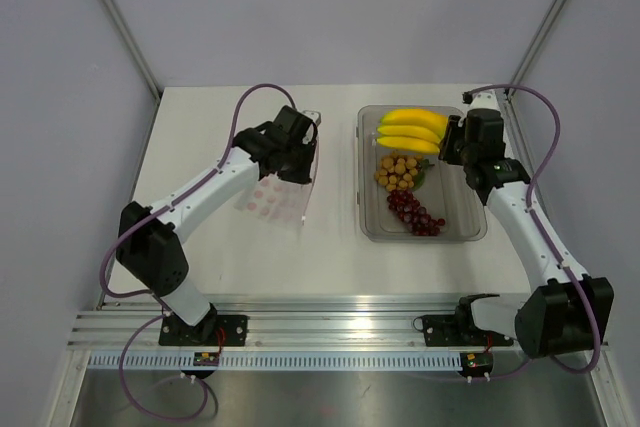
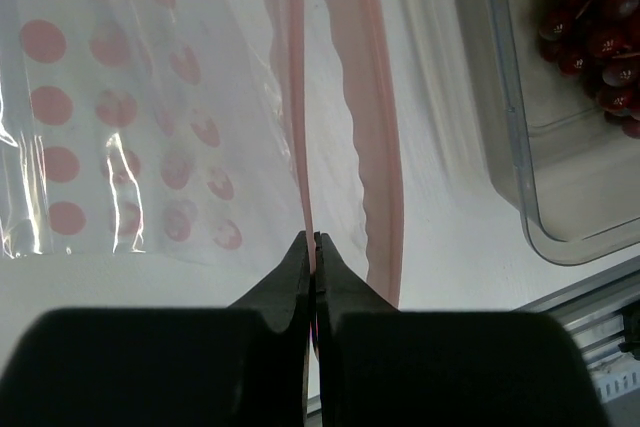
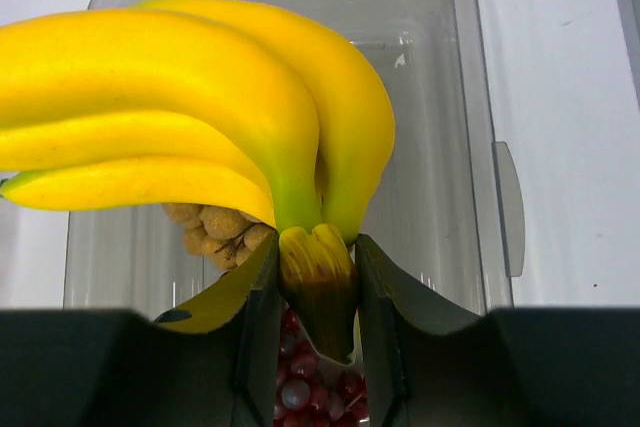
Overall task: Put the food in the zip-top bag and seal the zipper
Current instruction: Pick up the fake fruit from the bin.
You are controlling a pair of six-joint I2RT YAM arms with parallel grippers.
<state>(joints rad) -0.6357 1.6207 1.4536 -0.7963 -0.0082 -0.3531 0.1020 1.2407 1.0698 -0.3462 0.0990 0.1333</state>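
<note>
The clear dotted zip-top bag (image 1: 275, 197) lies left of the tray. My left gripper (image 1: 297, 152) is shut on one lip of its pink zipper strip (image 2: 300, 127); the other lip (image 2: 375, 147) hangs apart, so the mouth is open. My right gripper (image 1: 450, 140) is shut on the brown stem (image 3: 318, 282) of the yellow bananas (image 1: 410, 129), held above the tray's far end. The bananas take up the upper left of the right wrist view (image 3: 190, 107). The tan round fruits (image 1: 396, 171) and dark red grapes (image 1: 413, 213) lie in the tray, also seen below the bananas in the right wrist view.
The rigid clear tray (image 1: 372, 229) sits right of centre; its corner shows in the left wrist view (image 2: 560, 217). A metal rail (image 1: 330, 317) runs along the near table edge. Grey walls close the back and sides.
</note>
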